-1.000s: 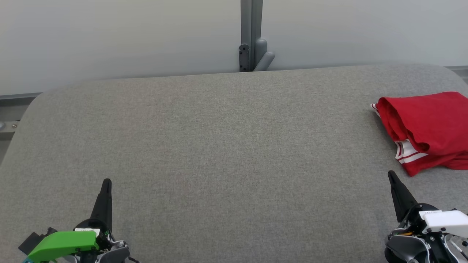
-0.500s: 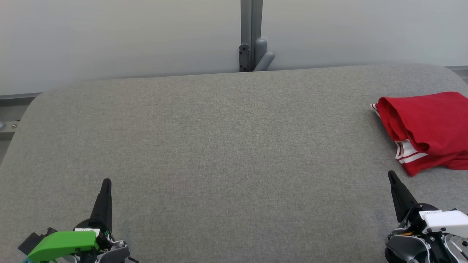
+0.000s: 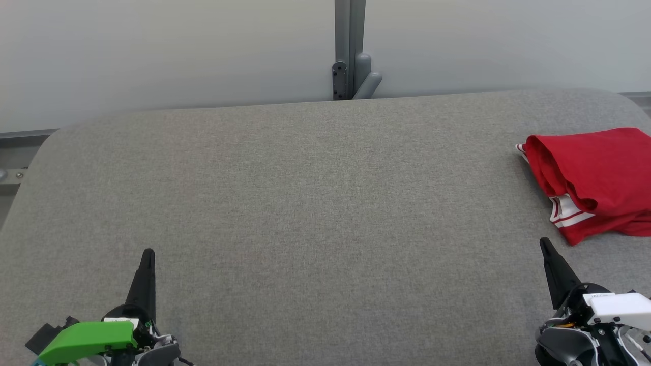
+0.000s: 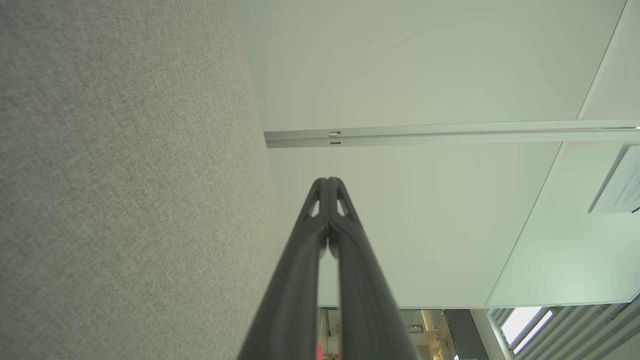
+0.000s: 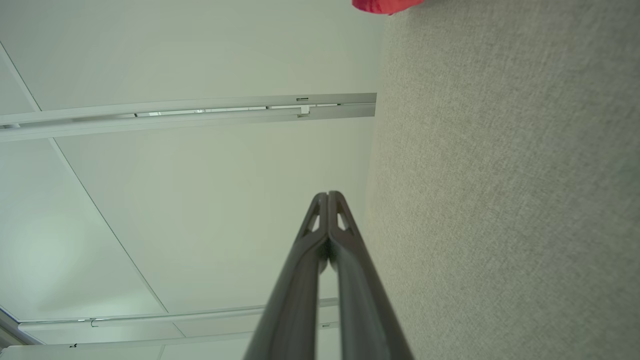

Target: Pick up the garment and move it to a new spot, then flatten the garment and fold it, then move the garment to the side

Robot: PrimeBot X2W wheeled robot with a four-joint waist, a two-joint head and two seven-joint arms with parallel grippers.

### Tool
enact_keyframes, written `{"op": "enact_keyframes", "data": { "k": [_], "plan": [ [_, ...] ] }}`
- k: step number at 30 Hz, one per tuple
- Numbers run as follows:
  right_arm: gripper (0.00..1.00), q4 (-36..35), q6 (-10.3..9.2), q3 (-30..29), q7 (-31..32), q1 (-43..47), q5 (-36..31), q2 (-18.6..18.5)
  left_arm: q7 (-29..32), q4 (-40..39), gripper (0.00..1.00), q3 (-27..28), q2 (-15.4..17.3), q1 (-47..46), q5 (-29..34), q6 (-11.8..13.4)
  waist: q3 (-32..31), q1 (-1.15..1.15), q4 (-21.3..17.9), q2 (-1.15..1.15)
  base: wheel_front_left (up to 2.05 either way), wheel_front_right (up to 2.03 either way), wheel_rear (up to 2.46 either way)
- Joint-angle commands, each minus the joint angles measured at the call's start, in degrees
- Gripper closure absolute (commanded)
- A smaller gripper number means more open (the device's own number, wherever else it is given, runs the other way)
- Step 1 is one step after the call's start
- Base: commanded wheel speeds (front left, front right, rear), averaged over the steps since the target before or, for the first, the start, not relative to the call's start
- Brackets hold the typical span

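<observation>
nearest you, your left gripper (image 3: 148,252) and right gripper (image 3: 543,241) rest over the grey table (image 3: 305,203), fingertips pressed together, holding nothing. farther off, the folded red garment (image 3: 592,178) lies at the table's right edge, beyond the right gripper.

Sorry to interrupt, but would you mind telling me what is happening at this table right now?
Nothing is being handled right now. The red garment lies loosely folded at the right edge of the grey table, apart from both grippers. The left gripper and the right gripper are shut and empty, near the table's front corners.
</observation>
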Motion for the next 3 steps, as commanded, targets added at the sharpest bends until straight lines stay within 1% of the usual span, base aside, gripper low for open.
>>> {"op": "enact_keyframes", "data": {
  "k": [1, 3],
  "plan": [
    [1.00, 0.11, 0.02, -0.18, 0.09, -0.58, -0.26, 0.00, 0.07, -0.01, 1.00, 0.21, -0.01, -0.76, 0.25, -0.41, 0.00, 0.00, 0.00, 0.00, 0.00, 0.00, 0.00],
    [1.00, 0.11, 0.02, -0.18, 0.10, -0.58, -0.27, 0.01, 0.08, -0.01, 1.00, 0.21, -0.01, -0.76, 0.25, -0.41, 0.00, 0.00, 0.00, 0.00, 0.00, 0.00, 0.00]
  ]
}}
